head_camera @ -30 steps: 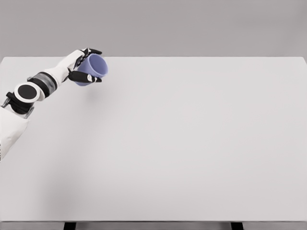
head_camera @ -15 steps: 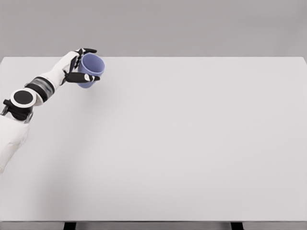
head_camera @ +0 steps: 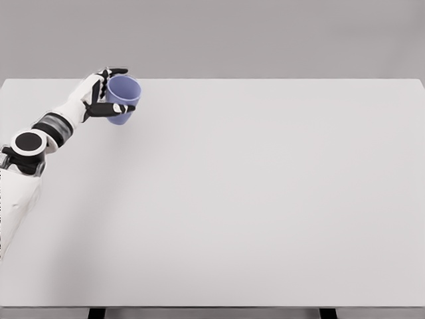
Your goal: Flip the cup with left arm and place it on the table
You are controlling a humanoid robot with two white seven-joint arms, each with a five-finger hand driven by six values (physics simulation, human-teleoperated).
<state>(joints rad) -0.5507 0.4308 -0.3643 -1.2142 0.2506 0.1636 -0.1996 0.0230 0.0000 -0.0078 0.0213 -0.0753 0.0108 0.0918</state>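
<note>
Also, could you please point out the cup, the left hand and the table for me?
cup (head_camera: pixel 123 96), head view, on its purple side wall.
left hand (head_camera: pixel 98 94), head view, on the palm.
table (head_camera: pixel 265 199), head view, on its bare top.

Our left arm (head_camera: pixel 40 136) enters at the lower left edge of the frame and climbs toward the upper left, bent at the round black-and-white elbow joint. From there the forearm, ringed by a grey and black band, stretches up and to the right. Our left hand (head_camera: pixel 99 93) sits in the upper left of the frame, its dark fingers (head_camera: pixel 113 107) curled around the cup (head_camera: pixel 123 98), one above it and one across its front.
</note>
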